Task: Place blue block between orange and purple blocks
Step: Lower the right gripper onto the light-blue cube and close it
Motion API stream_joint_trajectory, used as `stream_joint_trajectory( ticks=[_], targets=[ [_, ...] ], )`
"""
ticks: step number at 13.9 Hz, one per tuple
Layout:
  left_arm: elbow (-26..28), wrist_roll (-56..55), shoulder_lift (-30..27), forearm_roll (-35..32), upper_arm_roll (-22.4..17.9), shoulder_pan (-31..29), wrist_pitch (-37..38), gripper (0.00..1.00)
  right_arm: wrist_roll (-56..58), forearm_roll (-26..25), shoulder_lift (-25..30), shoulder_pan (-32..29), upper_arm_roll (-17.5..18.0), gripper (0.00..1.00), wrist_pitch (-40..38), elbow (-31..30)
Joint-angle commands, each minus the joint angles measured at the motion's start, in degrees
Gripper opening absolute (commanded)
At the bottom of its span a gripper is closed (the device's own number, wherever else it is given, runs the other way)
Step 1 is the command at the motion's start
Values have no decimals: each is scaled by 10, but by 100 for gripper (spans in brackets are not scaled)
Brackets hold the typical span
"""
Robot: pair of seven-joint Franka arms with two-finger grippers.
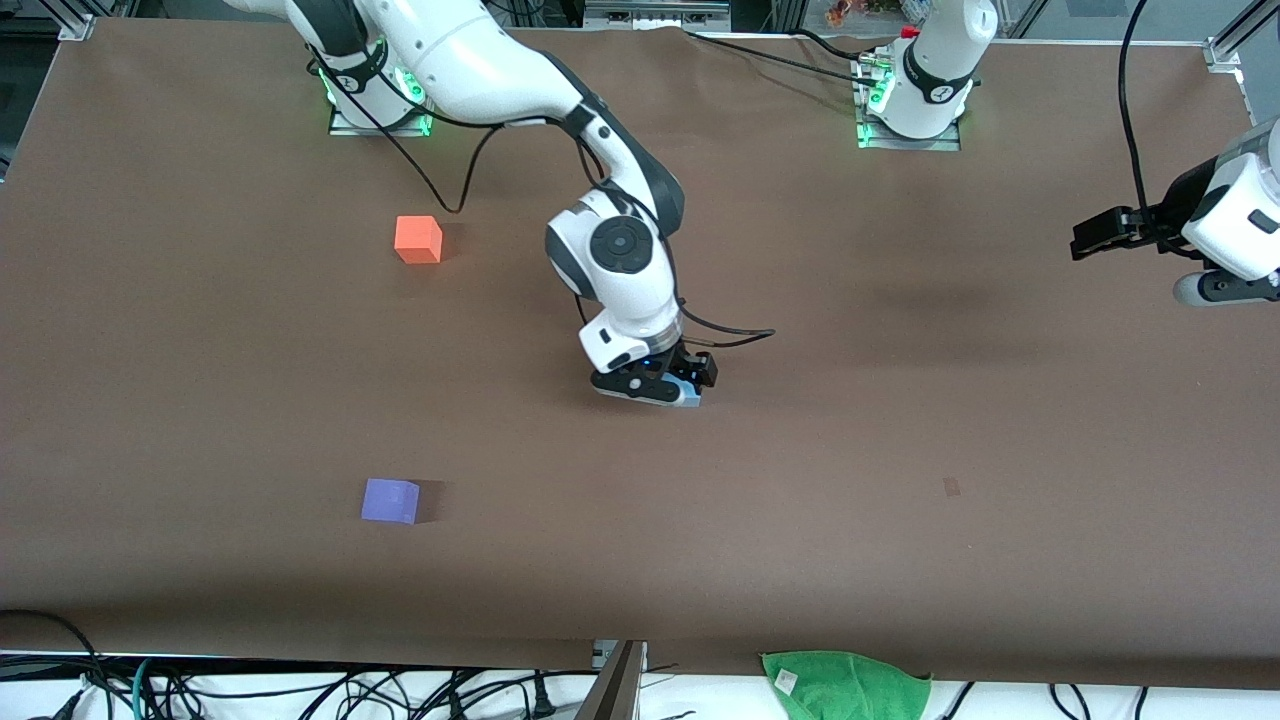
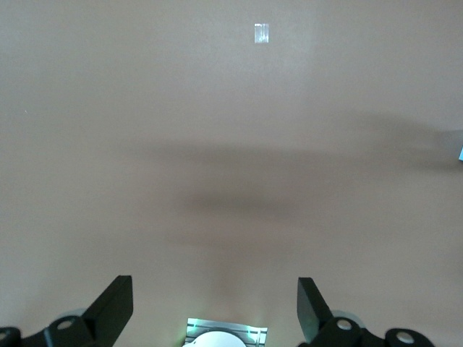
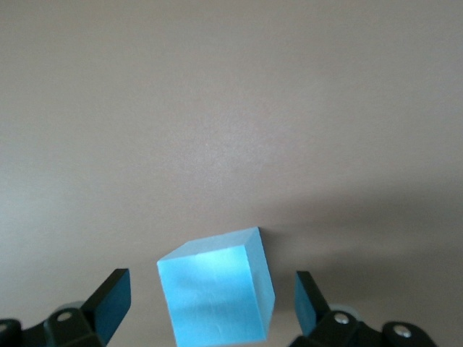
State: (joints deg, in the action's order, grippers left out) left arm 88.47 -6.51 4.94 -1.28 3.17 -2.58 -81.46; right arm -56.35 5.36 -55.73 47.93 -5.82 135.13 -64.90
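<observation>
While the left claw (image 1: 1090, 238) waits spread, the right claw (image 1: 655, 385) hangs spread, above the blue block (image 3: 217, 293).

A brown matte sheet covers the bench (image 1: 900, 450) under even light. Along its near edge hang tangled black cables (image 1: 300, 690) and a green cloth (image 1: 845, 685).

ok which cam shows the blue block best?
Right wrist view: the blue block shows large between the open right end effector fingers. Front view shows only a sliver under that end effector. Left wrist view shows at most a speck at the edge.
</observation>
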Motion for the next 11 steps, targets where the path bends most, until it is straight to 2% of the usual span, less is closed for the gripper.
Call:
stream_joint_trajectory(
  ticks=[1, 4, 5, 6, 11],
  targets=[
    [11, 15, -9, 9, -6, 8, -7, 100, -19, -12, -33, 11, -9, 100, 18, 35],
    [11, 16, -9, 8, -5, 8, -5, 100, -20, -22, -41, 21, -9, 98, 22, 35],
    [10, 17, -8, 8, -5, 6, -5, 100, -20, -24, -42, 21, -9, 93, 22, 35],
    [9, 16, -8, 9, -5, 6, -5, 100, -20, -25, -44, 23, -9, 86, 22, 34],
    [9, 17, -7, 9, -5, 2, -5, 100, -10, -33, -47, 23, -9, 34, 19, 34]
  ],
)
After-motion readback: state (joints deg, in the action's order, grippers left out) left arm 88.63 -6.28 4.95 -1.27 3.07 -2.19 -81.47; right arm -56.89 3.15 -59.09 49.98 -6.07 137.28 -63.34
